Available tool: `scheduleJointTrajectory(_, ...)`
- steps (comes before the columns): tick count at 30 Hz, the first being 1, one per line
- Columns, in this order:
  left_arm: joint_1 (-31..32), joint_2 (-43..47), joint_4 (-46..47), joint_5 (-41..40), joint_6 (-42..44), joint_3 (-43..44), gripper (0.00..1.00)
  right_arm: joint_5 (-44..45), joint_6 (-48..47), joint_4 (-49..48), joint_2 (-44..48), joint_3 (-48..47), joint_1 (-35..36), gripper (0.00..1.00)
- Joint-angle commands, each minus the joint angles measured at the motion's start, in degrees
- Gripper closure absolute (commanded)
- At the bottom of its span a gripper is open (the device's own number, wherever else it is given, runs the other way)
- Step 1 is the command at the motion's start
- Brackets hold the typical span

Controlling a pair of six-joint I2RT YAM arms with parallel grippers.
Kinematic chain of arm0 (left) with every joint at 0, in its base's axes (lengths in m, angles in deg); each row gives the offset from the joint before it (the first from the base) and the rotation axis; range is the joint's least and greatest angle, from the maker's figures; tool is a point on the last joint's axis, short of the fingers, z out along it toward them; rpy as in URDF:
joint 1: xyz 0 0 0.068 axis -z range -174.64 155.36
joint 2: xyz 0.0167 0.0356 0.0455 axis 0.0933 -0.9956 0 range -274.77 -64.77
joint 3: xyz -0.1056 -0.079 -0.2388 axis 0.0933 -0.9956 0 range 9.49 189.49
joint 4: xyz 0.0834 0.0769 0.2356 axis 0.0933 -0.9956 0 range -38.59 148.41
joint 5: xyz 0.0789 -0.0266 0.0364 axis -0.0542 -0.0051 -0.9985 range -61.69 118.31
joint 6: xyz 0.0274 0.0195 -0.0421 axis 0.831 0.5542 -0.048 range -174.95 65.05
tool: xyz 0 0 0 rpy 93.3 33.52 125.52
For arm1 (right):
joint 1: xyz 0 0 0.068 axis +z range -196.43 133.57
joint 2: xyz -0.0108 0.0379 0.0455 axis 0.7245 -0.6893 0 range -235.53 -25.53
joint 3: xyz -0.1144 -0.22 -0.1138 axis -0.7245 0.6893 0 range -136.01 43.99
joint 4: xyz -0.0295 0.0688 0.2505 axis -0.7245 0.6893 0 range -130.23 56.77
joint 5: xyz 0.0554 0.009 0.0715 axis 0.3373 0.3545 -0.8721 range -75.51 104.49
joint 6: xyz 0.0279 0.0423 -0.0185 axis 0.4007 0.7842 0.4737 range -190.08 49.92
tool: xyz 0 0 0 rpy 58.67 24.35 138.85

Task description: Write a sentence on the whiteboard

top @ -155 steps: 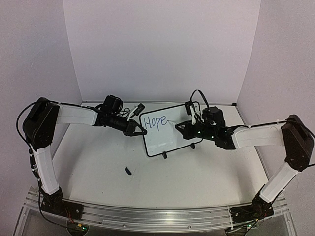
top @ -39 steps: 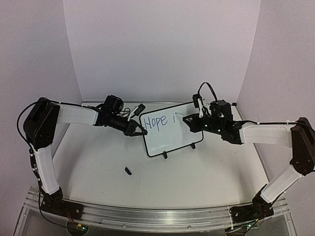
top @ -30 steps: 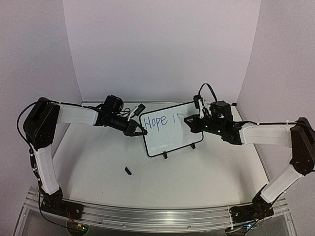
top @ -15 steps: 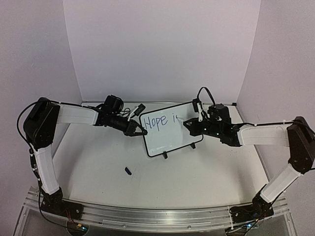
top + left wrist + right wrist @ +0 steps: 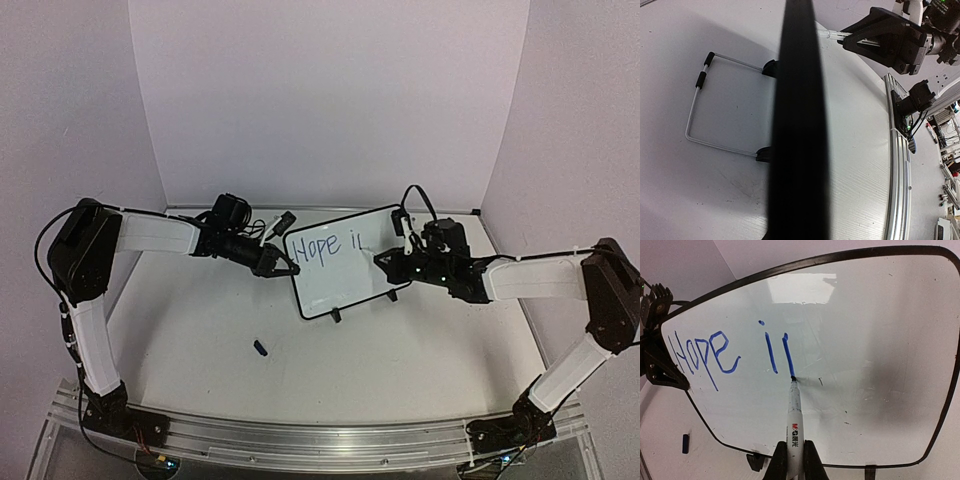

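At the bottom centre of the right wrist view, the right tool pinches the barrel of a white marker. The marker's tip touches the whiteboard at the foot of a short blue stroke. That stroke stands just right of a dotted "i", and "Hope" sits further left, so the sentence fills only the upper left of the board.

At the left edge of that frame, the left tool is pressed together on the board's black rim. In the left wrist view the rim runs as a dark band down the middle, with the wire stand behind it. From above, the board stands tilted at the middle back of the table, between the two arms. A small dark cap lies well apart from it, lower left of centre.

The writing looks barely begun, with most words yet to come.

The main risk is pressure. The board is clamped at one edge only, so a hard push far to the right could swing it back or lever it out of the left tool. Too light a touch would leave gaps in the strokes. The marker is held by its rear end alone, so drag on the tip could twist it in the grip. Large letters may also crowd the rest of the sentence.
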Motion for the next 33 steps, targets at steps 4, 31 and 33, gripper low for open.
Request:
scheduleJointTrajectory(4, 0.99, -1.40, -3.09, 0.25, 0.14, 1.64, 1.00, 0.35, -0.26, -2.29, 2.10, -3.08, -0.08, 1.00)
scheduleJointTrajectory(31, 1.08, -1.47, -3.23, 0.30, 0.23, 1.73, 1.00, 6.26, -0.61, -2.11, 1.41, -3.84, -0.13, 1.00)
scheduleJointTrajectory(33, 1.08, -1.47, -3.27, 0.33, 0.20, 1.73, 1.00, 6.79, -0.43, -2.11, 1.73, -3.40, -0.11, 1.00)
